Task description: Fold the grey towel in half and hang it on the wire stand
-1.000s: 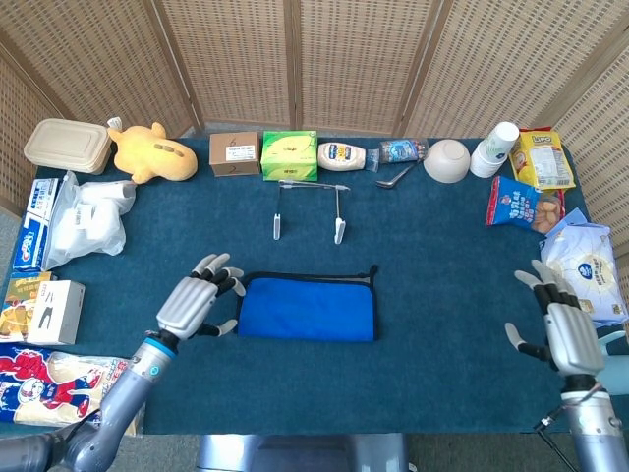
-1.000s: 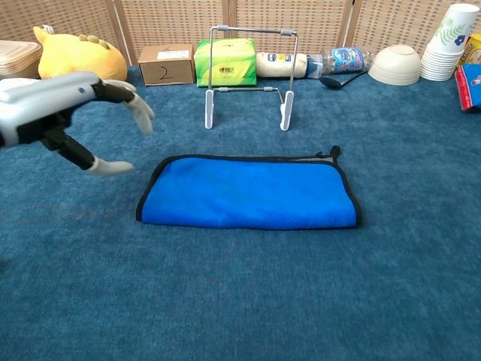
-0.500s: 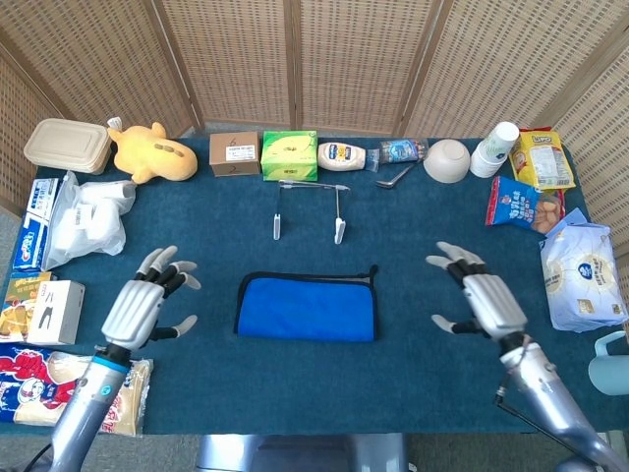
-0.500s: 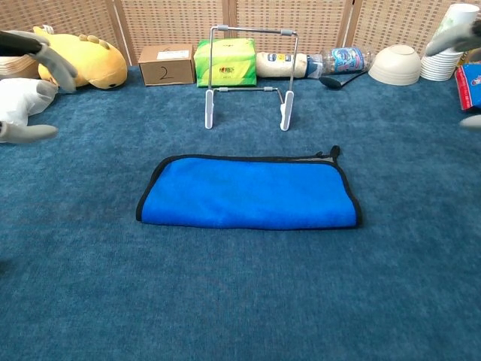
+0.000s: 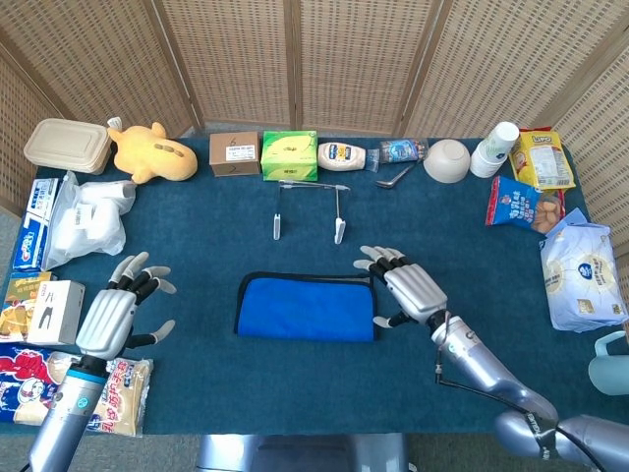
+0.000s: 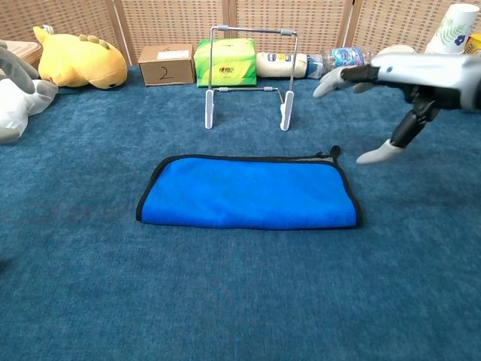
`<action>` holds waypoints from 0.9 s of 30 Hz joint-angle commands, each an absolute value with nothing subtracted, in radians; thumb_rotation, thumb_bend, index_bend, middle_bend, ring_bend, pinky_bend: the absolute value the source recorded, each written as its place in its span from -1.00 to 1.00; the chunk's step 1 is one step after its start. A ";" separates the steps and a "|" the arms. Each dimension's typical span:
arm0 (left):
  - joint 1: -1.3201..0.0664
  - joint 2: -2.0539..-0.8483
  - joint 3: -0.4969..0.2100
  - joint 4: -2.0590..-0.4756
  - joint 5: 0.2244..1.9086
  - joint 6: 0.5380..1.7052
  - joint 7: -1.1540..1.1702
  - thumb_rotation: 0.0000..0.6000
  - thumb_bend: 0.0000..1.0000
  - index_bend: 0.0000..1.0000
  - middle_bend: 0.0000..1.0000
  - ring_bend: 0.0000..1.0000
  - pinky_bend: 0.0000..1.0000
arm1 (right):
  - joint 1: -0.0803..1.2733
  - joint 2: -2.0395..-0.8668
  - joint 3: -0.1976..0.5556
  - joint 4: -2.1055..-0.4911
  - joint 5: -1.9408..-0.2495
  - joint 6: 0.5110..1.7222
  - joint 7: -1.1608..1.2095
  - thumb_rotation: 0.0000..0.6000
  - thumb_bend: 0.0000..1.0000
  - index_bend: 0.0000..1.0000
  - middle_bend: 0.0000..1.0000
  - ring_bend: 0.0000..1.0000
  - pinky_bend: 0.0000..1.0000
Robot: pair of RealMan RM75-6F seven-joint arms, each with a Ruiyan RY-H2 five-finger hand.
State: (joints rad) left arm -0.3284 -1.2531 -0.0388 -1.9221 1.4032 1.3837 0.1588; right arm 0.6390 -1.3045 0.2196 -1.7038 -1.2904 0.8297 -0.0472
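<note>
Head view: both hands appear. The left hand (image 5: 110, 315) hangs with fingers spread and holds nothing, well to the left of the towel (image 5: 306, 308). The right hand (image 5: 411, 292), fingers likewise spread and empty, sits just beside the towel's right end. Chest view: only the right hand (image 6: 398, 94) is clear, thumb pointing down toward the carpet, above and right of the towel's loop corner; of the left hand, at most a grey blur shows at the frame's left edge.

The towel (image 6: 248, 192) lies flat on the blue table cover (image 5: 442, 226), already folded in half into a long rectangle (its visible face is bright blue with a dark bound edge, not grey). A small loop sticks up at the corner nearest the right hand.

The wire stand (image 6: 249, 75) stands upright beyond the towel, farther from both hands, nothing hung on it. The chest view shows its top bar and two white feet; the head view shows the wire stand (image 5: 310, 206) foreshortened from above.

Counts: one towel, one stand, two hands. Behind the stand: one brown box (image 5: 234, 153), one green tissue box (image 5: 289, 154), one white bowl (image 5: 446, 160), one yellow plush toy (image 5: 149, 152).
</note>
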 commanded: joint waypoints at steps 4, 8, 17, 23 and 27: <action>-0.324 -1.250 -0.044 -1.922 1.405 1.377 0.152 1.00 -0.33 -0.26 -0.49 -0.91 -0.91 | 0.666 -1.335 0.199 -1.673 -1.249 0.825 -0.103 1.00 -0.67 -0.69 -0.92 -1.00 -1.00; -0.323 -1.250 -0.049 -1.922 1.407 1.371 0.150 1.00 -0.34 -0.26 -0.49 -0.91 -0.91 | 0.671 -1.346 0.182 -1.655 -1.243 0.834 -0.129 1.00 -0.67 -0.69 -0.92 -1.00 -1.00; -0.314 -1.250 -0.055 -1.931 1.415 1.374 0.159 1.00 -0.33 -0.27 -0.51 -0.92 -0.91 | 0.693 -1.402 0.160 -1.576 -1.261 0.840 -0.144 1.00 -0.72 -0.69 -0.92 -1.00 -1.00; -0.308 -1.251 -0.057 -1.934 1.413 1.373 0.161 1.00 -0.33 -0.28 -0.52 -0.92 -0.91 | 0.712 -1.449 0.165 -1.521 -1.242 0.840 -0.155 1.00 -0.72 -0.69 -0.92 -1.00 -1.00; -0.304 -1.255 -0.061 -1.932 1.415 1.375 0.158 1.00 -0.33 -0.28 -0.52 -0.92 -0.91 | 0.731 -1.481 0.180 -1.486 -1.211 0.841 -0.175 1.00 -0.71 -0.70 -0.92 -1.00 -1.00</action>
